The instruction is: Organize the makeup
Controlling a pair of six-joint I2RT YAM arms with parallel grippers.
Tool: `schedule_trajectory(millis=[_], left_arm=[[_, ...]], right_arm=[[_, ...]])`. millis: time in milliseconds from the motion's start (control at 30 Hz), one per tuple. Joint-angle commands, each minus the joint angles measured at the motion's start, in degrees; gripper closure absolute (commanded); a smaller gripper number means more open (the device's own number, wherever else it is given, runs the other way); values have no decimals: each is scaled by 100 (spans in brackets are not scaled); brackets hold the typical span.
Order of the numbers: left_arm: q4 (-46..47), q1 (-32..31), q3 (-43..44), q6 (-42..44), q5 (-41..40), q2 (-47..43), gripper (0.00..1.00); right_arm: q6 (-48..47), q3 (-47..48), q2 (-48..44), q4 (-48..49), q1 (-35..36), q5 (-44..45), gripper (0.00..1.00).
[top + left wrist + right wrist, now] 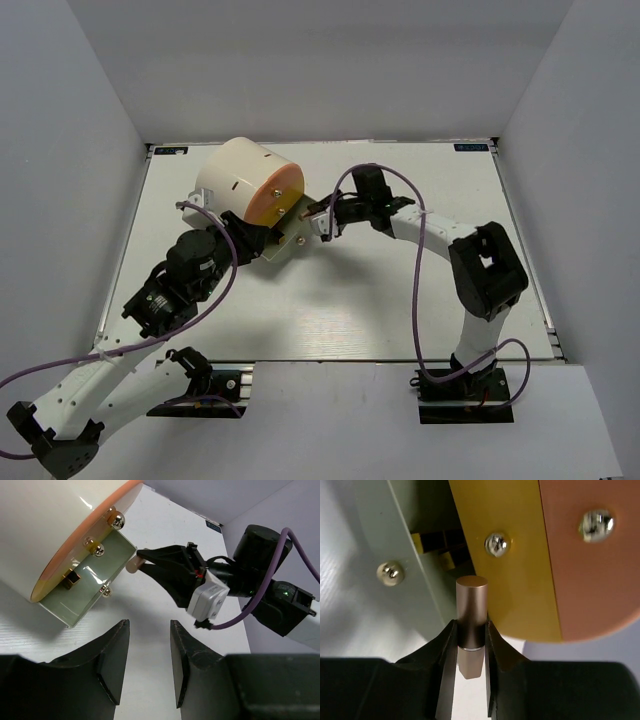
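Progress seems late: your right gripper [470,630] pinches the rose-gold tube [471,607] at the edge of the open drawer [365,525], not yet released, beside lipsticks [432,542] lying inside; your left gripper [148,626] hangs open and empty nearby; the right wrist view shows that grip plainly, the top view hardly at all.
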Motion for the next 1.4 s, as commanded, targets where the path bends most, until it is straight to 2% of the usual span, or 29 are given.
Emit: schedule_trajectory(millis=[0, 233, 300, 333, 400, 433, 500, 567, 633, 667, 700, 767, 800, 833, 867, 900, 933, 1000, 1067, 1167, 1300, 1367], left_arm=[[-45, -20, -64, -4, -134, -84, 51], [8, -20, -135, -22, -152, -111, 51], [-27, -20, -118, -4, -178, -93, 51], [-45, -20, -109, -13, -187, -111, 51], [-36, -20, -126, -13, -187, -128, 51], [-36, -20, -161, -22, -187, -146, 51], [8, -20, -179, -22, -187, -155, 52], [34, -20, -179, -13, -187, -128, 51], [34, -20, -153, 13, -187, -76, 51], [26, -20, -135, 13, -187, -58, 51], [26, -20, -118, 13, -187, -41, 51], [43, 32, -135, 22, -187, -32, 51], [78, 32, -135, 48, -161, -32, 51], [104, 32, -144, 57, -161, -14, 51], [122, 32, -135, 66, -144, 12, 51], [122, 32, -109, 75, -152, 30, 51], [113, 32, -91, 84, -161, 47, 51], [113, 32, -74, 101, -161, 91, 51], [122, 32, -74, 119, -187, 100, 51], [131, 32, -47, 163, -231, 135, 51], [61, 32, 32, 163, -258, 188, 50], [34, 32, 23, 145, -275, 170, 50]], right_arm=[[-676, 261, 65, 584, 209, 247, 100], [-844, 270, 206, 726, 544, 467, 99], [-817, 244, 215, 673, 579, 484, 85], [-817, 226, 206, 647, 597, 476, 70], [-774, 147, 162, 637, 597, 476, 55], [-765, 112, 145, 655, 579, 467, 42], [-424, 24, 66, 864, 562, 476, 42], [15, -37, -66, 1137, 553, 449, 43], [683, -29, -154, 1349, 535, 537, 49], [1060, -46, -268, 1480, 544, 615, 55], [1473, -64, -321, 1629, 535, 781, 68], [1968, -90, -514, 1526, 500, 739, 84], [2265, -143, -558, 1577, 491, 878, 99], [3695, -300, -654, 2117, 474, 1141, 100], [4736, -414, -812, 2480, 448, 1570, 100], [5651, -450, -866, 2631, 439, 2488, 100], [6774, -111, -823, 1867, 325, 2549, 100], [7774, 382, -639, 801, 193, 2200, 100], [8574, 804, -314, -436, 43, 1892, 100], [8955, 903, -32, -1179, 69, 1697, 100], [9702, 868, 337, -1541, 122, 2432, 100], [9712, 815, 408, -1516, 209, 2619, 100]])
